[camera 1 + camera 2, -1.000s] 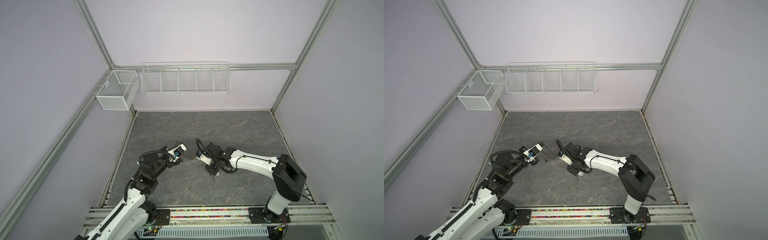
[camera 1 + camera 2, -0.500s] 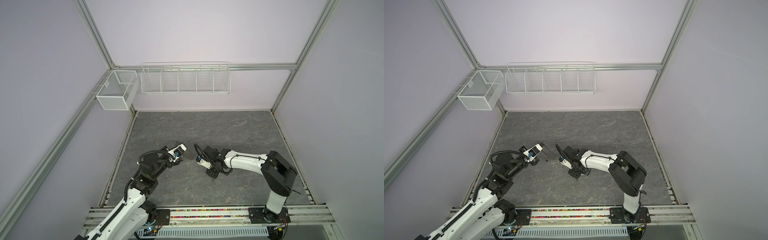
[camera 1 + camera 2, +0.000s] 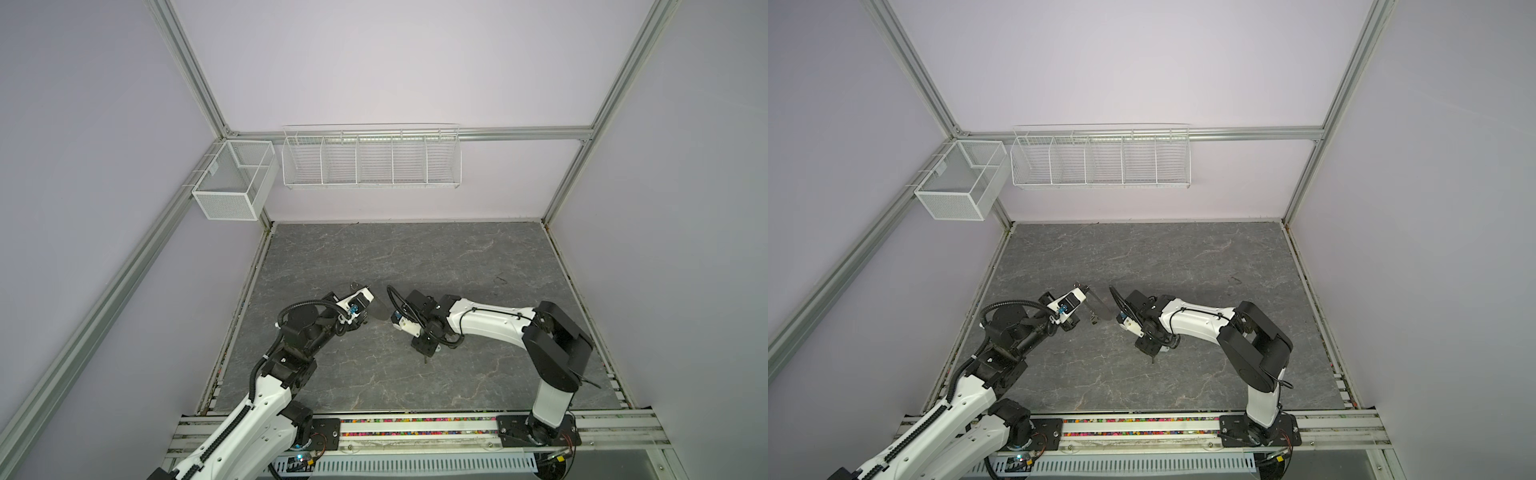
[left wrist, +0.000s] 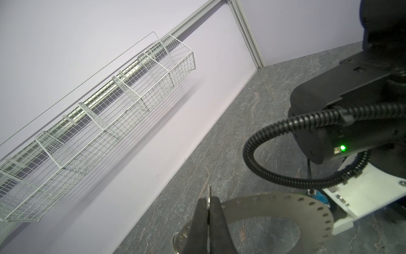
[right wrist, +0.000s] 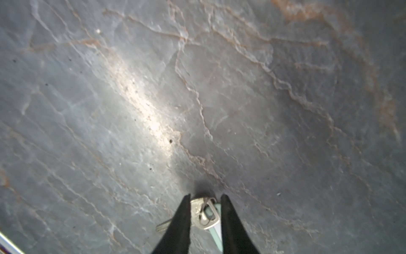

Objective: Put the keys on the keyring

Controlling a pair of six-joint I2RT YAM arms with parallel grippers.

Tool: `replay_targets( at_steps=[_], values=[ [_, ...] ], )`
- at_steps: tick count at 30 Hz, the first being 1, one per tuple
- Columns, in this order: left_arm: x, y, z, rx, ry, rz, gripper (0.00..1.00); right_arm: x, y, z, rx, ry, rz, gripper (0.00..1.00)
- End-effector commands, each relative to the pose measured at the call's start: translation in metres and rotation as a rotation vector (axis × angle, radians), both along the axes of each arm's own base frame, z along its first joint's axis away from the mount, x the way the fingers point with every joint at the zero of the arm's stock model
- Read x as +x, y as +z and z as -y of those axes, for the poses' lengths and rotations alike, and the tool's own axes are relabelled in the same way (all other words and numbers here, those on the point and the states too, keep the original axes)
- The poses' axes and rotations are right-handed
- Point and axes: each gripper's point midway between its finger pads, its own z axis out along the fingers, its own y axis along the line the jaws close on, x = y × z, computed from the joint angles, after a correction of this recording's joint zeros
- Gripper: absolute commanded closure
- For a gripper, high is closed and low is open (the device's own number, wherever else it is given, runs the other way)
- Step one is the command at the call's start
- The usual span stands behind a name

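Note:
The keyring (image 4: 307, 204), a flat grey ring with small holes round its rim, is held on edge above the table. My left gripper (image 4: 208, 199) is shut on its rim. In both top views it shows as a dark plate (image 3: 380, 314) (image 3: 1101, 309) ahead of the left gripper (image 3: 371, 309) (image 3: 1089, 305). My right gripper (image 5: 205, 195) points down at the table (image 5: 197, 88). Its jaws are open around the head of a silver key (image 5: 201, 212) with a white tag (image 5: 216, 233). The right gripper (image 3: 424, 358) (image 3: 1152, 358) stands just right of the keyring. The other key cannot be made out.
A long white wire shelf (image 3: 371, 156) hangs on the back wall and a mesh basket (image 3: 232, 187) on the left wall. Aluminium frame rails run along the table's edges. The right arm's black wrist and cable (image 4: 285, 140) are close beside the keyring.
The right arm's elbow has swung to the left and its gripper has sunk slightly towards the table. The left arm and the keyring have stayed put.

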Motion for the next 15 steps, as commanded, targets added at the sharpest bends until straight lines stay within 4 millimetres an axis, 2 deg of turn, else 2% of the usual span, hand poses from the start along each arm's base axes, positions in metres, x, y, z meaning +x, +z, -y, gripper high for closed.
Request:
replay_targets(
  at_steps=[1, 4, 8, 15],
  values=[
    [-0.001, 0.019, 0.001, -0.032, -0.012, 0.044, 1.00, 0.009, 0.015, 0.002, 0.047, -0.051, 0.016, 0.67],
    [-0.001, 0.018, 0.001, -0.029, -0.012, 0.044, 1.00, 0.009, 0.018, 0.007, 0.050, -0.063, 0.027, 0.67],
    [-0.001, 0.018, 0.002, -0.029, -0.015, 0.044, 1.00, 0.000, 0.024, 0.008, 0.092, -0.029, 0.045, 0.67],
    [0.000, 0.018, 0.002, -0.032, -0.016, 0.045, 1.00, -0.012, 0.023, 0.010, 0.131, 0.024, 0.036, 0.67]
  ],
)
